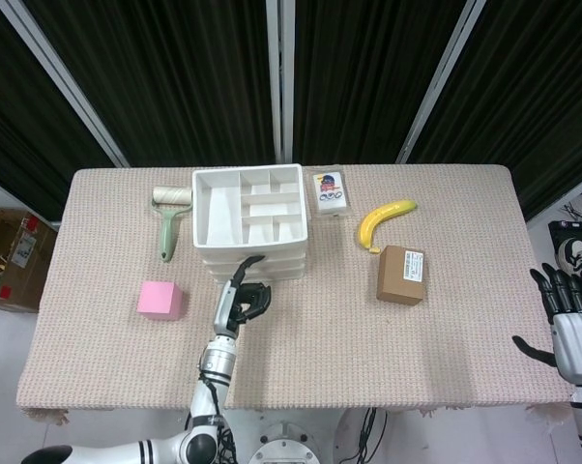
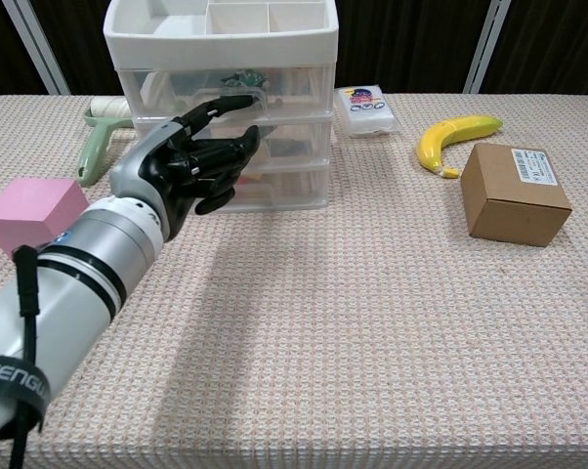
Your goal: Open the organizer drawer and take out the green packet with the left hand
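Note:
A white three-drawer organizer point(image 1: 248, 220) point(image 2: 222, 59) stands at the back of the table, all its clear drawers closed. Small items show dimly through the drawer fronts; something green shows in the top drawer point(image 2: 241, 81), too dim to tell what. My left hand point(image 1: 239, 300) point(image 2: 191, 166) hovers just in front of the drawers with fingers spread and half curled, holding nothing. Its raised fingers point(image 2: 221, 105) reach near the top drawer handle. My right hand point(image 1: 567, 319) hangs open off the table's right edge.
A pink block point(image 1: 160, 300) point(image 2: 34, 213) lies front left of the organizer. A green-handled lint roller point(image 1: 168, 220) lies to its left. A cardboard box point(image 1: 401, 275) point(image 2: 515, 193), a banana point(image 1: 384, 218) point(image 2: 452, 135) and a white packet point(image 1: 330, 191) sit to the right.

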Controlling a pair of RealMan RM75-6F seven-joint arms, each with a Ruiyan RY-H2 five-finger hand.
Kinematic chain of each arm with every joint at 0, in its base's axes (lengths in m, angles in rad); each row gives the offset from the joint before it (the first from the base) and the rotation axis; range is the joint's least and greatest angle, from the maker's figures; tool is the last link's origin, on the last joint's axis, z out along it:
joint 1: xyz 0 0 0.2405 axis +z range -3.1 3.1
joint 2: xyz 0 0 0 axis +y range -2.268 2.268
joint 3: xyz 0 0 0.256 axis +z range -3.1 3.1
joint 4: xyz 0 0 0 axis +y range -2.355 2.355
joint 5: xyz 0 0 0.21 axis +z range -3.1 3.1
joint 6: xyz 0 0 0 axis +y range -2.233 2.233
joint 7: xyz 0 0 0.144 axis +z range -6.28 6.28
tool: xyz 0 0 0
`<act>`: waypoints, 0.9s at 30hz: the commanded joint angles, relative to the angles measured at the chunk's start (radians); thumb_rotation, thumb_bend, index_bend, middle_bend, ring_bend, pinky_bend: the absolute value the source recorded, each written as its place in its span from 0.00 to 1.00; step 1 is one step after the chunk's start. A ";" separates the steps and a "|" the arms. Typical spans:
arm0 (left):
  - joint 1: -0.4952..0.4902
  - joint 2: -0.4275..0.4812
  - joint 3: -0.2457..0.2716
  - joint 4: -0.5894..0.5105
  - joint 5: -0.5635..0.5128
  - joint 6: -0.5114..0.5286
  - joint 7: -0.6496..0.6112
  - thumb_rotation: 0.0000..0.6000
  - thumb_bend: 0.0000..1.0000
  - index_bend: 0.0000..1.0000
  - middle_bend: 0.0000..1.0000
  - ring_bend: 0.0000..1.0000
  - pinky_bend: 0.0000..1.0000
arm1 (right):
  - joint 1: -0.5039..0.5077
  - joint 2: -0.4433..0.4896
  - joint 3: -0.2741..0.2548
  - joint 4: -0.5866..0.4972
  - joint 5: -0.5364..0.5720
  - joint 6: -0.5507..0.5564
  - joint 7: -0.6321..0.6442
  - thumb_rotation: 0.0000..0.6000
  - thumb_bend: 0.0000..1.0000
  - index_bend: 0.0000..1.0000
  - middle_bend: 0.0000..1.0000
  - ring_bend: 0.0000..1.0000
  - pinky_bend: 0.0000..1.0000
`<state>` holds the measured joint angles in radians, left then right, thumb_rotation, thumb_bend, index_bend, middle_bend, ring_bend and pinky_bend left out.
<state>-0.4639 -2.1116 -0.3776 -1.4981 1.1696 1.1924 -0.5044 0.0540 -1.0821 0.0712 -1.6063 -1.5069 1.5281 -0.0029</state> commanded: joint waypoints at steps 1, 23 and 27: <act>-0.016 -0.015 -0.012 0.020 0.006 -0.013 -0.006 1.00 0.46 0.19 0.84 0.90 1.00 | -0.003 0.001 -0.002 0.000 0.002 -0.001 0.001 1.00 0.03 0.00 0.00 0.00 0.00; -0.021 0.011 -0.055 0.003 -0.069 -0.096 -0.066 1.00 0.49 0.50 0.84 0.90 1.00 | -0.015 -0.004 -0.006 0.009 0.000 0.004 0.015 1.00 0.03 0.00 0.00 0.00 0.00; -0.002 0.025 -0.031 -0.022 -0.060 -0.090 -0.079 1.00 0.49 0.53 0.84 0.90 1.00 | -0.015 -0.004 -0.007 0.007 -0.005 0.005 0.013 1.00 0.03 0.00 0.00 0.00 0.00</act>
<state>-0.4705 -2.0908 -0.4139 -1.5147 1.1064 1.1001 -0.5797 0.0387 -1.0863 0.0644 -1.5988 -1.5116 1.5328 0.0101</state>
